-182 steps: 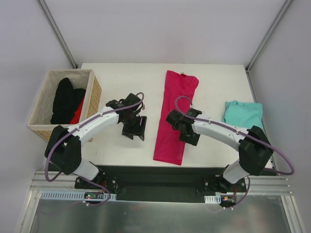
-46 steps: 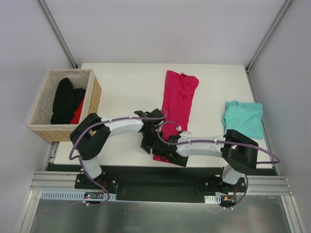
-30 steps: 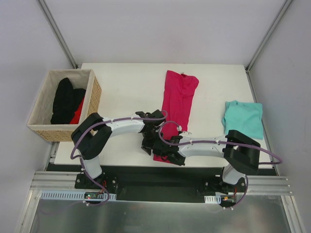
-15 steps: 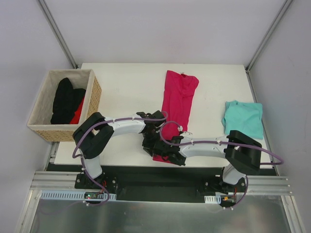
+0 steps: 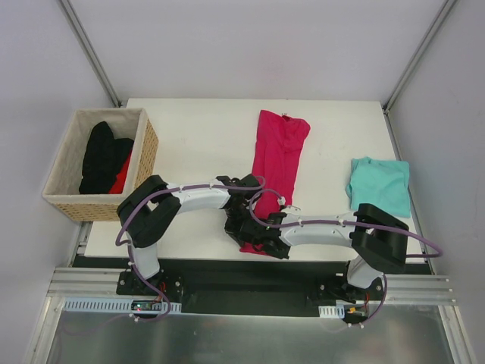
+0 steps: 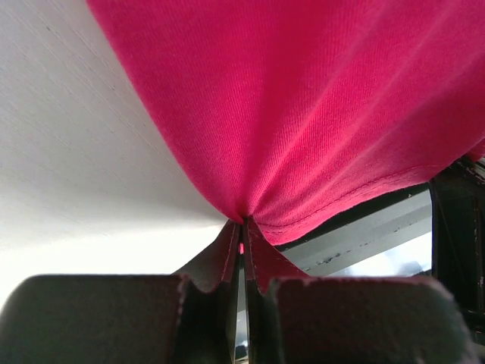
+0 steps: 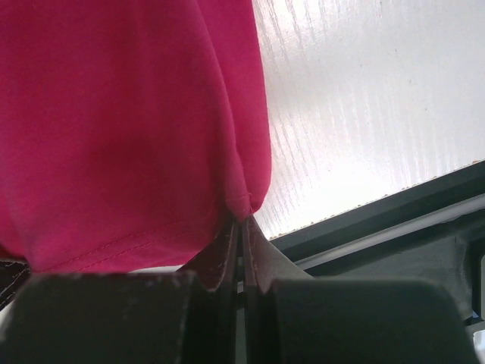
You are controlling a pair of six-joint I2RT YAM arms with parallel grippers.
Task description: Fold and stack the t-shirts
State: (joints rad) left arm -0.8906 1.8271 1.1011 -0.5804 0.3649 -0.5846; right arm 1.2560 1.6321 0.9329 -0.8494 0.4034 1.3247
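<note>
The magenta-pink t-shirt [image 5: 274,163] lies as a long folded strip down the middle of the white table [image 5: 197,144]. My left gripper [image 5: 238,227] is shut on its near left corner, and cloth [image 6: 303,114] bunches into the closed fingertips [image 6: 244,224]. At the near right corner my right gripper [image 5: 265,244] is shut on the pink hem [image 7: 129,129], pinched at its tips [image 7: 243,218]. Both corners sit slightly off the table. The teal t-shirt [image 5: 379,184] lies folded at the right edge.
A wicker basket [image 5: 144,144] at the left holds a black garment [image 5: 102,158] and something red. The table's near edge and the dark base rail [image 5: 227,277] run just below both grippers. My two arms meet close together at the shirt's near end.
Both grippers have closed on the pink shirt's near corners, the left one last. The arms have shifted only slightly over the last second. Earlier they hung apart over mid-table.
</note>
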